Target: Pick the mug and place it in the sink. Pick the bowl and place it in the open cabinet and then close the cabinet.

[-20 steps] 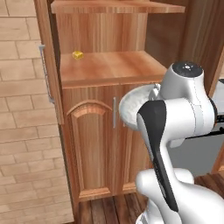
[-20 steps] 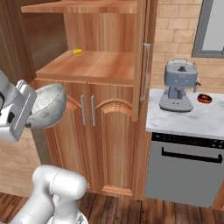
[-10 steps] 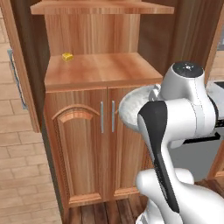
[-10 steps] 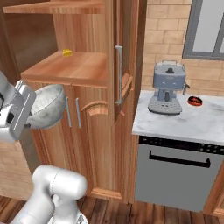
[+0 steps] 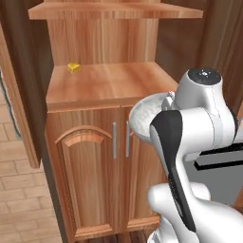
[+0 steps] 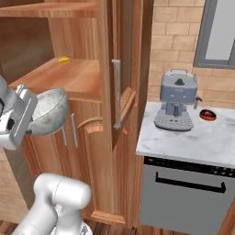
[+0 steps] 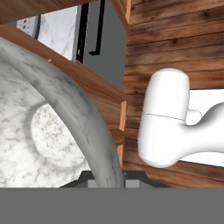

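Gripper (image 7: 107, 177) pinching bowl (image 6: 49, 112) rim (tilted on side), held w/ cabinet (image 5: 107, 83) shelf ahead.

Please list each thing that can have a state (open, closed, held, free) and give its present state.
bowl: held up off every surface by the gripper, tipped on its side.
gripper: shut on the bowl's rim.
cabinet: tall door open, shelf exposed.
low arched doors: closed.
yellow block: resting free on the shelf.
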